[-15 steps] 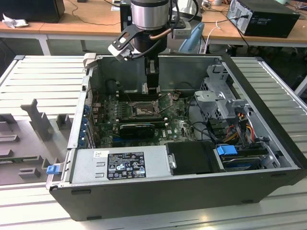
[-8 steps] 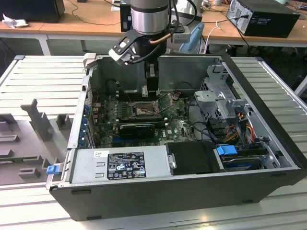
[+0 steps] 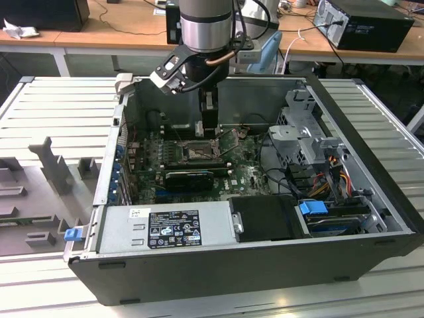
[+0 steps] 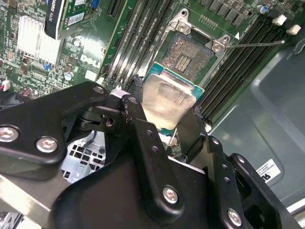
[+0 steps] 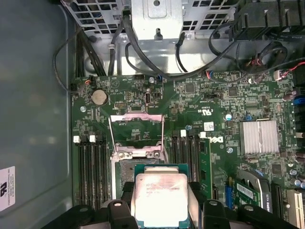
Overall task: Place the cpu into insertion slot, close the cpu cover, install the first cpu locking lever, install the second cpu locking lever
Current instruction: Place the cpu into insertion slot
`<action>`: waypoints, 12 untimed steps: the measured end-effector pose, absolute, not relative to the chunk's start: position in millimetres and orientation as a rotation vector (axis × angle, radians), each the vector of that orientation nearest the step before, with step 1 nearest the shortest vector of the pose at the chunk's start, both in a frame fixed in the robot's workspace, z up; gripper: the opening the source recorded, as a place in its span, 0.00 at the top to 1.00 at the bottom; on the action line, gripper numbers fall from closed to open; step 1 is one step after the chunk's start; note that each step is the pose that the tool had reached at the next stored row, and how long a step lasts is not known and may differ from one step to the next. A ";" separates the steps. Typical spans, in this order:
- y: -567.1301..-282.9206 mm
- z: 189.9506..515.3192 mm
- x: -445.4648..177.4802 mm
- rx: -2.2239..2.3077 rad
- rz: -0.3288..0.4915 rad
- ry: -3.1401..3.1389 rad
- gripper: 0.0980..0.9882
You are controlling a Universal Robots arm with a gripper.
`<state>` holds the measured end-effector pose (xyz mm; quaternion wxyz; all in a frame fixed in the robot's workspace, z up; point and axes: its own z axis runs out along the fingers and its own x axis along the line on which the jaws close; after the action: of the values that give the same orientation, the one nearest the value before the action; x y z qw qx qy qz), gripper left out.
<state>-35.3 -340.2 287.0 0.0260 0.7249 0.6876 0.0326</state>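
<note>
Cpu (image 5: 158, 198) pinched in fingers (image 5: 118, 210) over insertion slot (image 4: 186, 55), slot partly hidden, seemingly not yet touching

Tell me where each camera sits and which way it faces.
Exterior view: outside the open computer case, looking down into it; the arm and hand show.
Second wrist view: behind the hand, looking obliquely past black fingers at the cpu by the insertion slot.
First wrist view: on the arm, looking straight down onto the motherboard; fingertips show.
Shared: both wrist views show the gripped cpu.
</note>
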 end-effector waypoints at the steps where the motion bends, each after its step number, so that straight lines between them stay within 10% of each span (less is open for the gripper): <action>1: -340.2 285.1 -35.3 2.241 0.100 2.125 0.52; 12: -340.2 263.4 -35.6 2.226 0.100 2.143 0.52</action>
<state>-35.6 -340.2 263.4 0.0251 0.7199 0.6929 0.0325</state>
